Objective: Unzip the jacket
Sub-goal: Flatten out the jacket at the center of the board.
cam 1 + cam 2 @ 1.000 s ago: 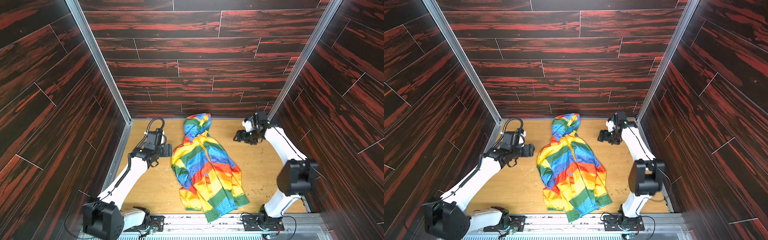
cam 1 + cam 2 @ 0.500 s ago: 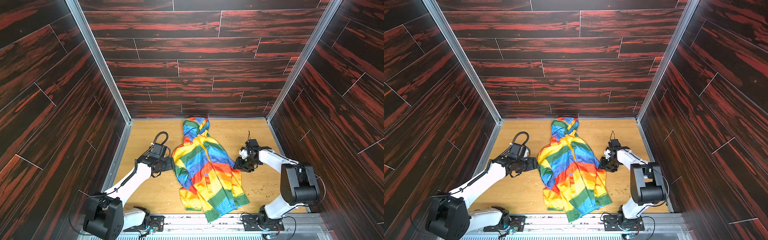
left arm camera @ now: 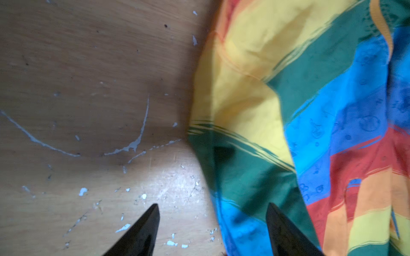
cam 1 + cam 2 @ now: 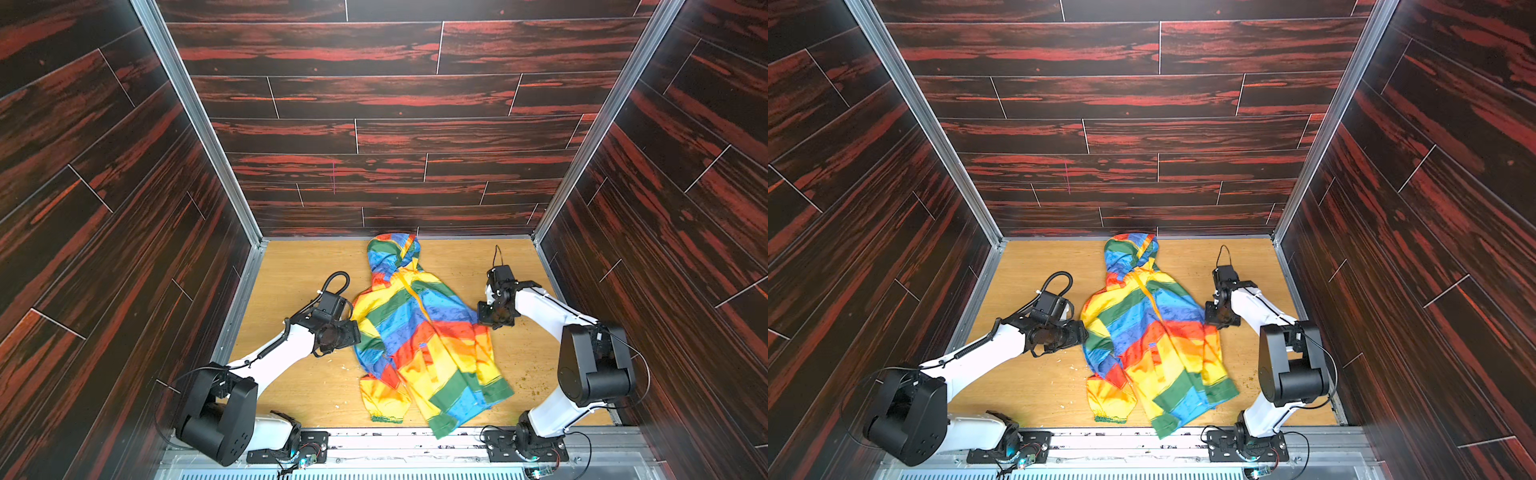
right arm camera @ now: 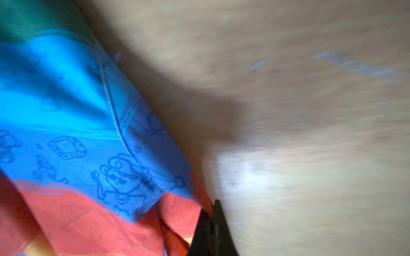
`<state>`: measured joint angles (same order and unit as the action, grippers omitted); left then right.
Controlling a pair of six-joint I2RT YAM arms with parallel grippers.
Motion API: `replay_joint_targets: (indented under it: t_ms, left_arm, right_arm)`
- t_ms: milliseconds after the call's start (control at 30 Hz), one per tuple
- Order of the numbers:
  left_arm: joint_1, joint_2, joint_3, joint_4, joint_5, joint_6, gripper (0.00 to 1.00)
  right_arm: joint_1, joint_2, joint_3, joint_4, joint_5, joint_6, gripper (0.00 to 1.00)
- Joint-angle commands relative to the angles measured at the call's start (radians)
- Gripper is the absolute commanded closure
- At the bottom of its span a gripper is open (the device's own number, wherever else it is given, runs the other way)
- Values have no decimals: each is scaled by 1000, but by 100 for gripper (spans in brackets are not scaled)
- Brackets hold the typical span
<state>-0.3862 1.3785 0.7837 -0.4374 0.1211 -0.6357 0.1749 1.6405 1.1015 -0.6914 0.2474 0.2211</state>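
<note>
The jacket [image 4: 419,332] lies zipped on the wooden surface [image 4: 299,270]. Both arms have dropped beside it: right fingers [image 5: 219,228] now clenched on its red edge, left fingers [image 3: 142,228] released, straddling the opposite edge, likely anchoring before unzipping.

Right wrist: blurred table [image 5: 310,99] | cropped right gripper [image 5: 210,206], hold on jacket [image 5: 77,110] not determinable | both top views: zipper [image 4: 415,299] pull too small to locate | left wrist: cropped jacket, cropped left gripper [image 3: 212,205]
</note>
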Motion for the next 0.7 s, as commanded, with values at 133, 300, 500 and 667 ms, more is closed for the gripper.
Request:
replay_joint_targets:
  t_ms: [133,300,500,667]
  left_arm:
    - [-3,84,133,-22,-60,10,27]
    - [-4,120,193,-63,-32,-63,22]
    - [-110,140,194,-113,72,-178,20]
    - [-253,132,203,-108,58,-272,18]
  right_arm:
    - [94,-104,50,-3,675,-265,100]
    - [96,-66,60,60,660,-326,100]
    - [27,2,120,-32,483,-225,100]
    - [-47,23,172,-135,394,-124,48]
